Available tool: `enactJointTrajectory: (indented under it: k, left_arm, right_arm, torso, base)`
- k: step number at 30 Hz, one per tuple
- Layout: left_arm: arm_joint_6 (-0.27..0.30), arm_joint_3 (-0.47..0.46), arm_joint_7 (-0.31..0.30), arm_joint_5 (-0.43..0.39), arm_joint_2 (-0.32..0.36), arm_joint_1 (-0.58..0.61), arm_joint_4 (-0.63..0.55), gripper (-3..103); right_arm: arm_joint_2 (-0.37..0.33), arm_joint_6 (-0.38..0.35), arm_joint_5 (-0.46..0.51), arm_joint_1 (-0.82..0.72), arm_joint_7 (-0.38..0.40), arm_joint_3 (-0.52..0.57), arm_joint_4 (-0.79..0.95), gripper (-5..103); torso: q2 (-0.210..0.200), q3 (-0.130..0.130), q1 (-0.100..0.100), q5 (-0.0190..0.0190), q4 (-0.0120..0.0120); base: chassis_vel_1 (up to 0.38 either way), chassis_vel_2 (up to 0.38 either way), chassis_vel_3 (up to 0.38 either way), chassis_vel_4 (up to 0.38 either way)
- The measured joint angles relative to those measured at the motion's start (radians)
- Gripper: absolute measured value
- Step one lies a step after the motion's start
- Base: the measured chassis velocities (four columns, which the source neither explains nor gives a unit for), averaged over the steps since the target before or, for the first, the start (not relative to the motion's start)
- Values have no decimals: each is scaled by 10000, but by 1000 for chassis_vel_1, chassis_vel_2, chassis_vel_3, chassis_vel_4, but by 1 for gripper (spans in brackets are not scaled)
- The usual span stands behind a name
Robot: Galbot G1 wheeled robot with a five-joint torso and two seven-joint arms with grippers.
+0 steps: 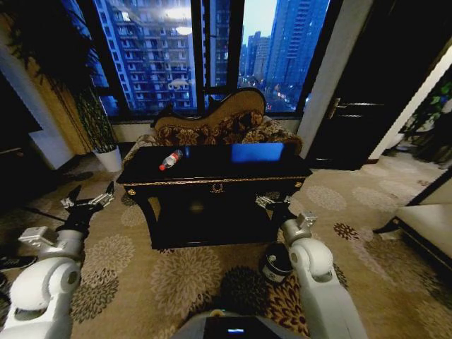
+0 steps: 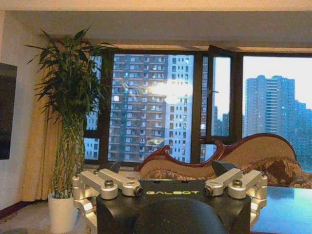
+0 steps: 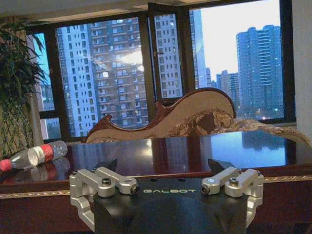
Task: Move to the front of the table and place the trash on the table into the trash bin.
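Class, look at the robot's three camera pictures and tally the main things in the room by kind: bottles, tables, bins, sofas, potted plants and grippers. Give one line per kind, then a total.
Bottles: 1, the clear plastic bottle lying on its side
Tables: 1, the black table
Bins: 1, the trash bin
Sofas: 1, the sofa
Potted plants: 1, the potted plant
Grippers: 2, the left gripper, the right gripper
Total: 7

Head downward; wrists level, windowward.

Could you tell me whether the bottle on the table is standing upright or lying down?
Lying down: the bottle rests on its side on the table, red cap toward the edge.
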Motion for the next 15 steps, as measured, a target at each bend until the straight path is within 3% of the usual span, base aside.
enactJointTrajectory:
  k: [5, 15]
  left_arm:
    - [-5, 3, 9, 23, -55, -5, -8, 100]
    - [-3, -15, 11, 44, -119, -4, -57, 100]
  right_arm:
    - [-12, 33, -29, 46, -1, -40, -44, 100]
    - [-62, 85, -31, 33, -1, 25, -56, 100]
  torso:
    - [0, 0, -1, 0, 1]
    - [-4, 3, 5, 0, 0]
  base:
    - [-114, 116, 118, -110]
    - [-220, 217, 211, -220]
